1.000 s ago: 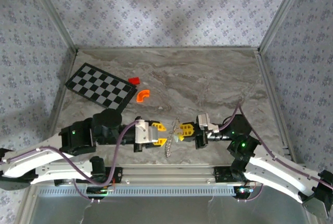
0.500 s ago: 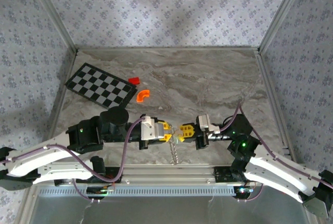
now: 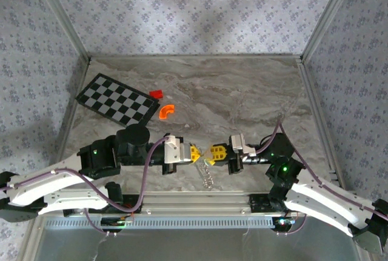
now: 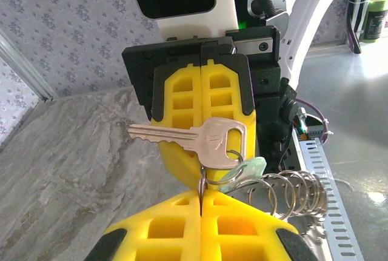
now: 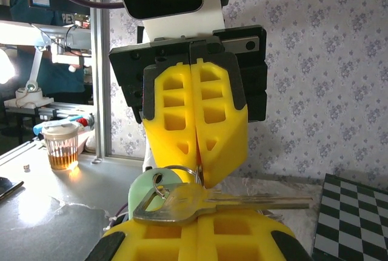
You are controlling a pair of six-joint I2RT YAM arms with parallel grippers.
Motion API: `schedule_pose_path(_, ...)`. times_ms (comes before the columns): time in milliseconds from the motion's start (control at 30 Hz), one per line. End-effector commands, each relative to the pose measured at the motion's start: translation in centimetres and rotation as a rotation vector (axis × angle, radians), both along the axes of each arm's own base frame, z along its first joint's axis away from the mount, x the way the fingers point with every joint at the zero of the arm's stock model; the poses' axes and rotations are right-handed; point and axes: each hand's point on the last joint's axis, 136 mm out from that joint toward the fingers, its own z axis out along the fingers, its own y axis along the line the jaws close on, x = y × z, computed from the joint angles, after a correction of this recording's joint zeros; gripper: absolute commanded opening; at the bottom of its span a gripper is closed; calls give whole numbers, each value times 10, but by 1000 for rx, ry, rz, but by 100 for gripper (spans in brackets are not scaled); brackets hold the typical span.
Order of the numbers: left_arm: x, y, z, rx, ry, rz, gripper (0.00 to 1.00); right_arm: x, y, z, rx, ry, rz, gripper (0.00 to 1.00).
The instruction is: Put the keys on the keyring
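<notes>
High above the near part of the table (image 3: 242,91), my left end effector (image 3: 195,154) and right end effector (image 3: 213,152) meet tip to tip. The left is pressed together on a thin loop of the keyring (image 4: 303,186). The right is also pressed together, with the silver key (image 4: 200,137) lying crosswise at its tips, though I cannot tell exactly what it pinches. That loop runs through the hole in the key's head beside a pale green tag (image 4: 248,167), and the keyring's other coils trail off to one side.
</notes>
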Motion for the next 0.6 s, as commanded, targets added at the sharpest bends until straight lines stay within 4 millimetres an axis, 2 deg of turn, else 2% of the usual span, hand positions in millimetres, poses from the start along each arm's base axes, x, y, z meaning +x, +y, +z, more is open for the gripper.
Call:
schedule_pose_path(0, 5, 2, 15, -63, -35, 20, 0, -1, -5, 19, 45, -38, -25, 0)
schedule_pose_path(33, 7, 3, 16, -67, -43, 36, 0, 0, -6, 19, 42, -36, -35, 1)
schedule_pose_path(167, 13, 8, 17, -81, -67, 70, 0, 3, -12, 15, 23, -28, -83, 30)
schedule_pose_path(267, 13, 11, 18, -86, -78, 76, 0, 6, -17, 12, -14, -29, -126, 42)
schedule_pose_path(367, 14, 12, 17, -80, -86, 82, 0, 7, -21, 10, -58, -35, -156, 48)
schedule_pose_path(567, 14, 12, 16, -78, -87, 78, 0, 8, -22, 11, -83, -52, -179, 49)
